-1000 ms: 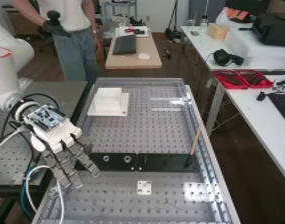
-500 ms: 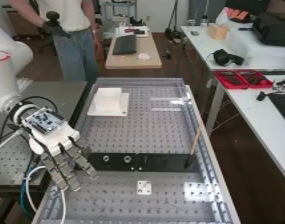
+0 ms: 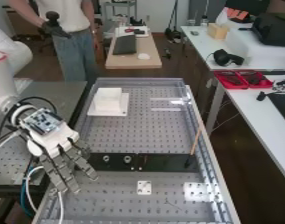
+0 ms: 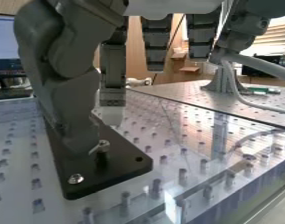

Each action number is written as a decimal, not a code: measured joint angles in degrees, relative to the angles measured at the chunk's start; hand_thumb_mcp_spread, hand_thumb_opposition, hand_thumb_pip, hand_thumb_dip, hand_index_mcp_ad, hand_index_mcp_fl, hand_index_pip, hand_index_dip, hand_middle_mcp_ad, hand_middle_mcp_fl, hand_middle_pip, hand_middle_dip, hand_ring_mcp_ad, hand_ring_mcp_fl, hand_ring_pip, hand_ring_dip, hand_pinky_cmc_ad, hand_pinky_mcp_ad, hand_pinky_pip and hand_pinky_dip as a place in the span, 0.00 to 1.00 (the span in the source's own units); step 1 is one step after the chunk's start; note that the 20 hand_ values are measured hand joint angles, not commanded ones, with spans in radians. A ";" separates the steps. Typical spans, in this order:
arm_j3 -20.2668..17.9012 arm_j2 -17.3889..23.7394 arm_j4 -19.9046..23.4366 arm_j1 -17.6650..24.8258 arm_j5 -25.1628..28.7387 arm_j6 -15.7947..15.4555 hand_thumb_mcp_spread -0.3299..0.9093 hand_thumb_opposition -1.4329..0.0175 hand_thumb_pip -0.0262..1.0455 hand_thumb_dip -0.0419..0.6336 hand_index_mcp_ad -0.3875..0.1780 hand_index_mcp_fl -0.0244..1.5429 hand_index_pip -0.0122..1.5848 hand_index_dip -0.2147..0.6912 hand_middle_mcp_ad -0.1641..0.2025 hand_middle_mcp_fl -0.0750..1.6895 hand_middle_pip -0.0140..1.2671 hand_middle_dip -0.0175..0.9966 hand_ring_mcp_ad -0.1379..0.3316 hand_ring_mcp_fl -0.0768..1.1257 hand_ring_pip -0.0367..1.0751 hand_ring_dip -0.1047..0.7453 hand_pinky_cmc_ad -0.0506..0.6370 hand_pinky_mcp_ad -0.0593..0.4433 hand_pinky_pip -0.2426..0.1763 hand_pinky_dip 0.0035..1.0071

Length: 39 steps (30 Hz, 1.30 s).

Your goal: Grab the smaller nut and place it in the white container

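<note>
"How's the hand [image 3: 54, 141] looking from up high?"

"Fingers long and fairly straight, spread with gaps between them, pointing down past one end of the black plate [image 3: 167, 163]"

"And the wrist view?"

"Same story: grey fingers [image 4: 157, 42] hanging apart, and the thumb [image 4: 69, 85] coming down over the plate, its tip close to a small upright fitting with a metal top [image 4: 103, 145]. A round screw [image 4: 75, 179] sits in the plate nearby"

"Is the thumb touching that fitting?"

"Can't tell, the two overlap there"

"Where's the smaller nut, then?"

"Two ring-like pieces stand on the black plate in the high view, one nearer the hand [image 3: 106, 158] and another just along from it [image 3: 127, 159]. They're too small for me to say which is the smaller nut, but both are on the plate, outside the container"

"And the white container [image 3: 109, 99]?"

"On a flat white base [image 3: 97, 111], farther up the perforated bench [image 3: 156, 135], well apart from the hand. There's also a thin brown stick [image 3: 195, 142] slanting up near the plate's other end"
</note>
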 joint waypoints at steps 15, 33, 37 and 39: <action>-0.08 -0.54 1.71 -2.29 -4.50 -2.19 0.64 0.38 0.55 0.37 0.36 0.21 0.86 0.39 0.67 0.11 0.12 0.19 0.82 0.08 0.11 0.06 0.52 0.53 0.32 0.17; -0.95 -2.02 5.84 -4.52 -9.23 -5.32 0.64 0.38 0.55 0.37 0.36 0.21 0.88 0.38 0.65 0.11 0.12 0.19 0.80 0.08 0.11 0.06 0.52 0.51 0.33 0.17; -1.16 -2.29 6.87 -4.77 -9.76 -5.93 0.64 0.38 0.55 0.37 0.36 0.21 0.88 0.38 0.65 0.11 0.12 0.19 0.80 0.09 0.11 0.06 0.52 0.51 0.33 0.17; -1.26 -2.40 7.28 -4.82 -9.97 -6.20 0.64 0.38 0.55 0.37 0.36 0.21 0.89 0.38 0.66 0.11 0.12 0.19 0.80 0.09 0.11 0.06 0.52 0.51 0.33 0.17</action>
